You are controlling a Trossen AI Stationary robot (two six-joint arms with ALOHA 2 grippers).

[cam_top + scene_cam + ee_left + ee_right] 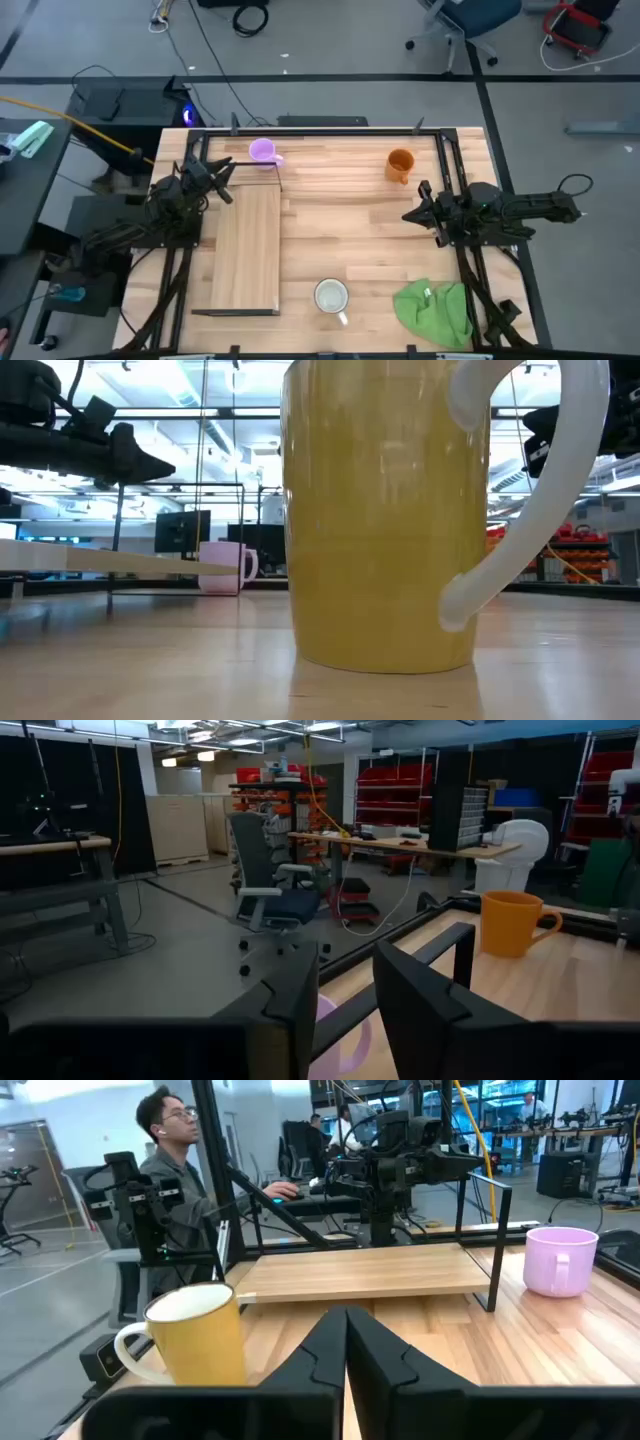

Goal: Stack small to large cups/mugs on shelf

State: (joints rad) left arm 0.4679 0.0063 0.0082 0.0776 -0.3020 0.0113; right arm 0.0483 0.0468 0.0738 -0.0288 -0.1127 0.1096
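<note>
Your left gripper (228, 176) is hovering with its fingers slightly apart and holding nothing, just off the far left corner of the shelf (248, 250) and close to the purple mug (262, 151). Your right gripper (412, 214) is waiting with its fingers pressed together and empty, over the right part of the table (340, 215), nearer the orange mug (400, 164) than anything else.

All three mugs are sitting on the tabletop, none on the shelf: purple just beyond the shelf's far end, orange at the far right, and the yellow mug (331, 296) at the near edge beside the green cloth (435, 310).

Watch the shelf's black wire frame (492, 1240) as you are reaching for the purple mug; it is standing right beside it, and a finger catching the wire could shove the shelf. A narrow opening could also just nudge the mug away or tip it.
</note>
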